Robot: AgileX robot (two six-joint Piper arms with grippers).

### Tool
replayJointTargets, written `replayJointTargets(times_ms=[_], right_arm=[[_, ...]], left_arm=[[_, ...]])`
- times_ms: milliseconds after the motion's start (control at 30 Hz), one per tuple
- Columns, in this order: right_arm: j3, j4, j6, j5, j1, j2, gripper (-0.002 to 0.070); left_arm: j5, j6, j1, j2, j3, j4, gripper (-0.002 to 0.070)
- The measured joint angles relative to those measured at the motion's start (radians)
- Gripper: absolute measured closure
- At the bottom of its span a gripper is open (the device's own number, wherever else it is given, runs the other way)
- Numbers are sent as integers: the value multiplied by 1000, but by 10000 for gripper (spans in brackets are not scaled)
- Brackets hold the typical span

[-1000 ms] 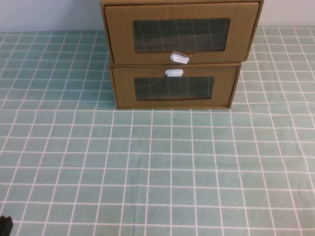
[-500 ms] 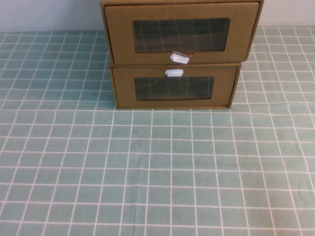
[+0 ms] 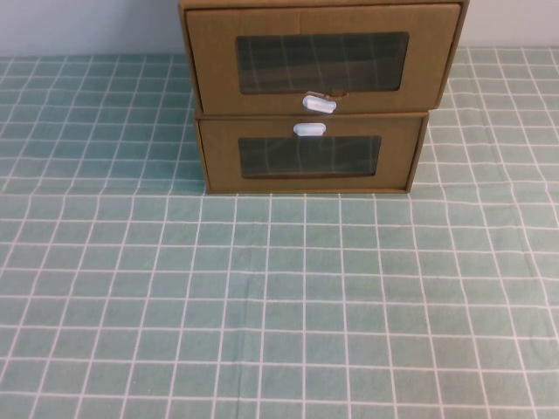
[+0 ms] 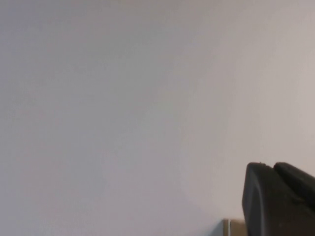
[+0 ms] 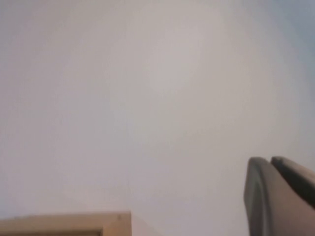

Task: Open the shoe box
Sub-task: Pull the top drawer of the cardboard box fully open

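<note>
Your green-checked table is carrying two closed shoe boxes at its far middle, the upper shoe box sitting on the lower shoe box. Your right hand is hovering clenched and empty, facing the wall. Your left hand is facing it too, and I cannot tell its grip.

Soft, even light lay over the cloth, bright with no hard shadows. The shoe box windows mirrored faint grid lines. Against pale, washed-out haze, the left gripper and right gripper were dark, unfocused shapes.
</note>
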Motion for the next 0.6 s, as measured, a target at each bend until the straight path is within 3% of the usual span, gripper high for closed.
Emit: replayJointTargets(times_ms=[267, 600], right_arm=[[-35, 59, 14, -302, 0, -1, 690], [-445, 170, 104, -41, 0, 29, 690]], left_arm=[[-238, -101, 0, 0, -38, -44, 680], [93, -113, 0, 118, -506, -147, 680]])
